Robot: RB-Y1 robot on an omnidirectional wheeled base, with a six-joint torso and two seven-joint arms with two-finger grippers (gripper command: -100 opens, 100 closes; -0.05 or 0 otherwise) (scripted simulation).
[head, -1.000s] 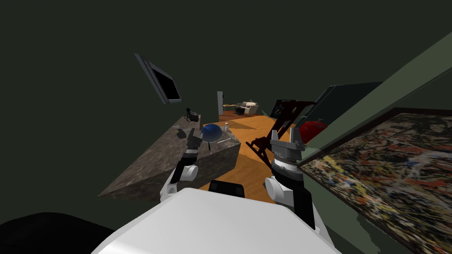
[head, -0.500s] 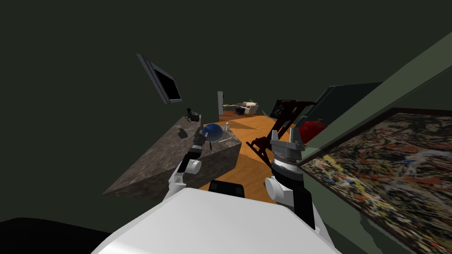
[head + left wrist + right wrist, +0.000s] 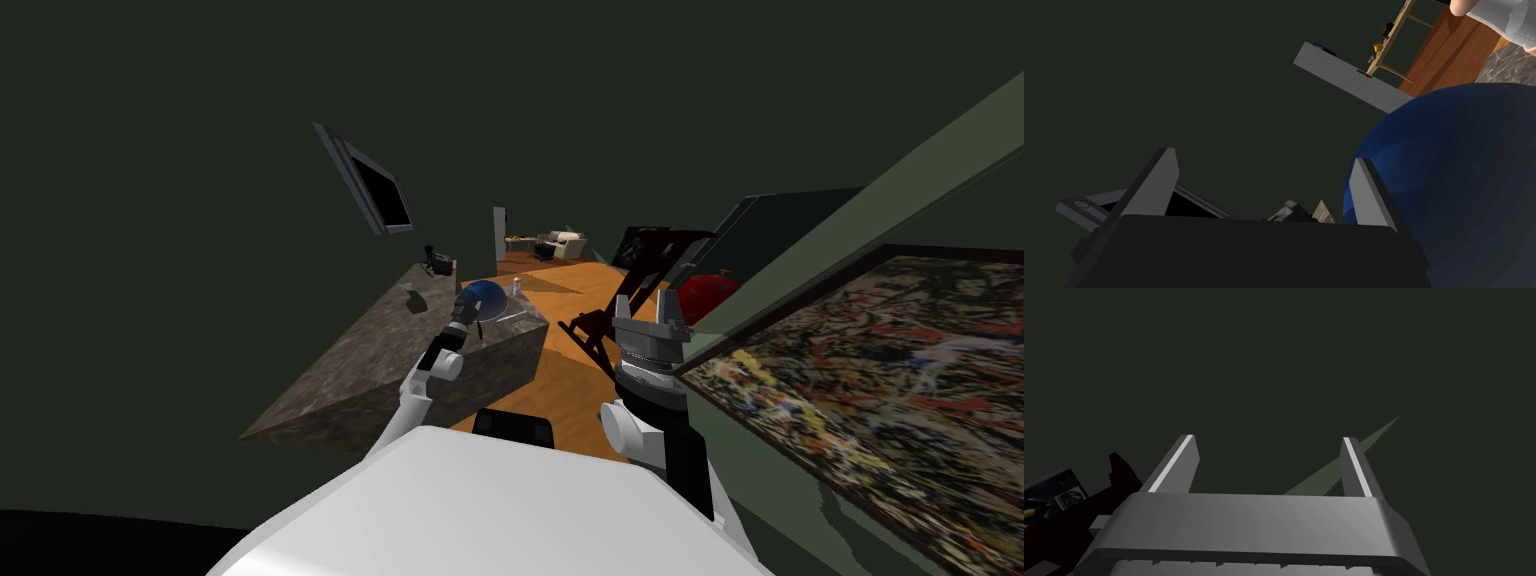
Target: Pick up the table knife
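So far nothing is held: left gripper [image 3: 1264, 156], jaws spread, hovers by the blue domed bowl [image 3: 1454, 175]; right gripper [image 3: 1266, 437] likewise spread. The thin pale table knife [image 3: 508, 319] nearby awaits grasping.

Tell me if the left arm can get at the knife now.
Probably yes. The left tool hovers open over the counter beside the blue bowl. The knife lies uncovered near the counter's edge, though the bowl crowds the approach.
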